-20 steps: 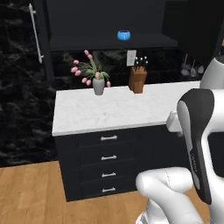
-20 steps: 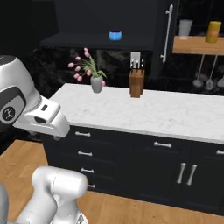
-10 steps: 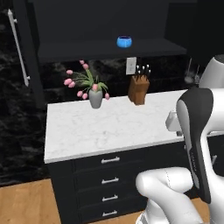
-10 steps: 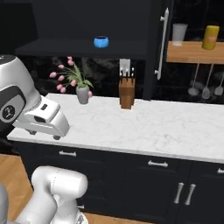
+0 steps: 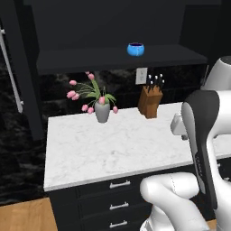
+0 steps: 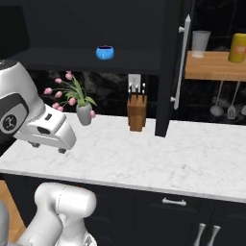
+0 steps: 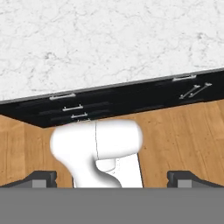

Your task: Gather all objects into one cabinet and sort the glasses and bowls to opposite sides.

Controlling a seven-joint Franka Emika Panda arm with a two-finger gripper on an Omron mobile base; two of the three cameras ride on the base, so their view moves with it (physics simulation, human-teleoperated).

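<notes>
Figure: base drawn up to the marble desk (image 5: 117, 149), three views. From my remote station I read the desk's front edge running across the hand view, with the drawer unit (image 7: 70, 109) and wooden floor (image 7: 183, 135) below it. The desk top is broadly bare in front of the arm; only a vase of pink flowers (image 5: 102, 110) and a knife block (image 5: 149, 103) stand along its back, near the wall, well apart from each other. The small blue bowl (image 5: 135, 48) sits on the dark shelf (image 5: 171, 56) above the desk, between vase and block as seen from the left. The cabinet door (image 6: 168, 67) with its long white handle (image 6: 181, 62) stands just right of the knife block in the right base view. The gripper (image 7: 112, 177) hangs over the floor in front of the drawers, fingertips (image 7: 43, 178) spread fully wide, holding nothing. Compared with half a second earlier, the whole scene has grown larger and dropped lower in both base views: the base has moved, not the objects.
</notes>
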